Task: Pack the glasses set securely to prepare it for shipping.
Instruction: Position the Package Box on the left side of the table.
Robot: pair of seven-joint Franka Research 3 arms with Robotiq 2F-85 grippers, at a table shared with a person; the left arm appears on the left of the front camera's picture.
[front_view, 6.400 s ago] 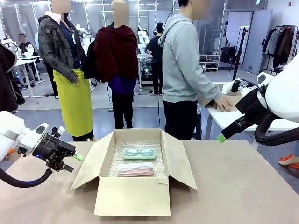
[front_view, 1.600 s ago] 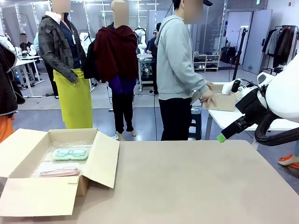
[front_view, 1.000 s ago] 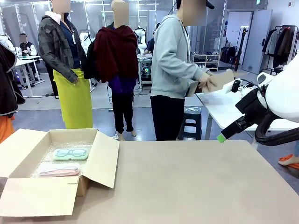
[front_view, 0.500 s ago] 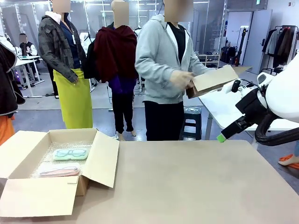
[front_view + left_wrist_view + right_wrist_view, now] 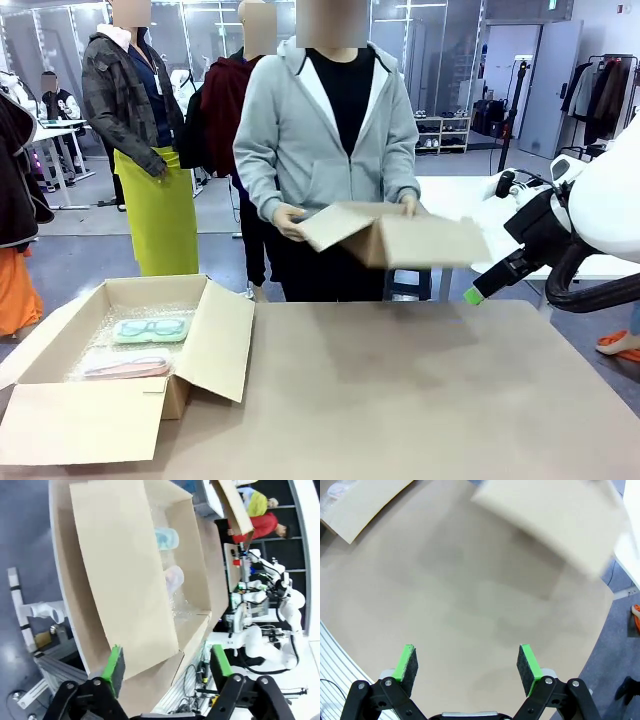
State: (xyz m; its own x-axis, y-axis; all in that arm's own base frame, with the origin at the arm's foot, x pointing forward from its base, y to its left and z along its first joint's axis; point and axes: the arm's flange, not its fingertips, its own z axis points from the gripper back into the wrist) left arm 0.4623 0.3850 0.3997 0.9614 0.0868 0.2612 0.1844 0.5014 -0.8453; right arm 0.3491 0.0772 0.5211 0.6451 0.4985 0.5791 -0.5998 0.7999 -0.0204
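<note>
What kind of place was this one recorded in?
Most likely a robotics lab or data-collection hall: a robot arm at a shared table, more work tables behind, and a clothes rack along the wall.

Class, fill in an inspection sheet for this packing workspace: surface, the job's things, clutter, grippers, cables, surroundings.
Surface: tan table, bare across its middle and right.
Job's things: mint green case and pinkish case lie apart on bubble wrap inside the open cardboard box at the table's left.
Clutter: nothing seen.
Grippers: left gripper open beside a box flap; right gripper open above bare table.
Cables: nothing seen on the table.
Surroundings: a person holds a second cardboard box above the far edge.
</note>
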